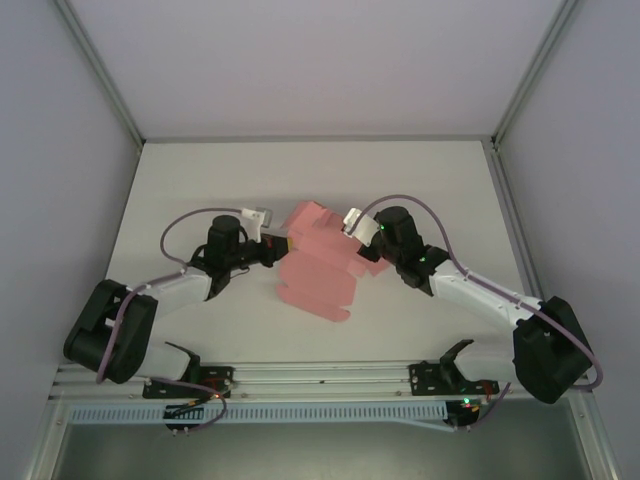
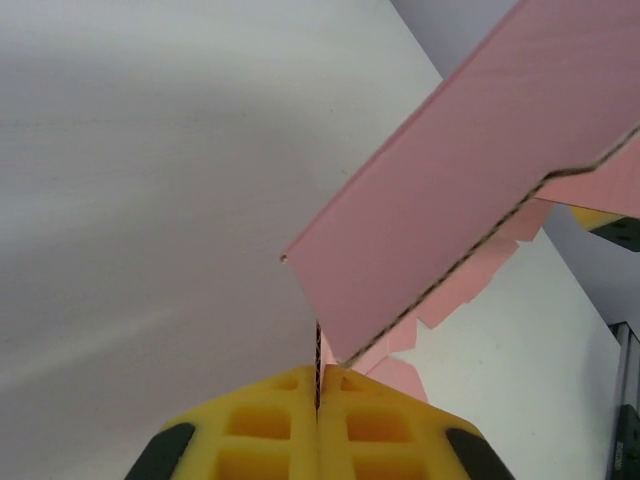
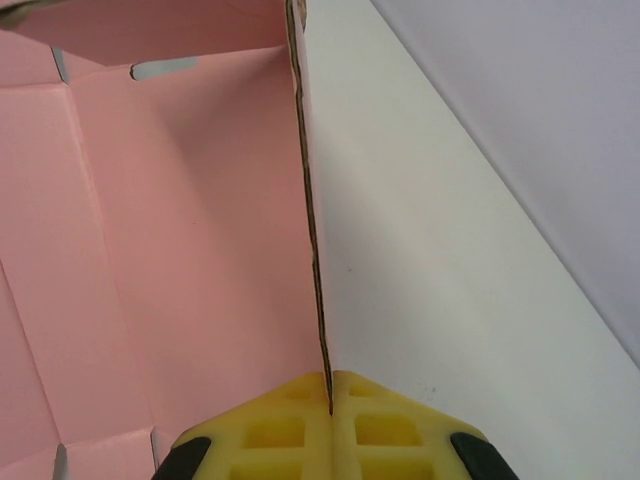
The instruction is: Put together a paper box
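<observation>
paper box (image 1: 318, 262): pink thin-card die-cut sheet, mid white table (image 1: 200, 180), between the arms | progress: early by my judgement; some panels raised, no closed box, walls and tabs left to fold | left gripper (image 2: 318, 388): pinched tight on its left edge | right gripper (image 3: 331, 388): pinched tight on an upright right panel

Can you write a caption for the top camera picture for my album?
Pink paper box pinched from both sides by the left tool and right tool over the white table.
</observation>
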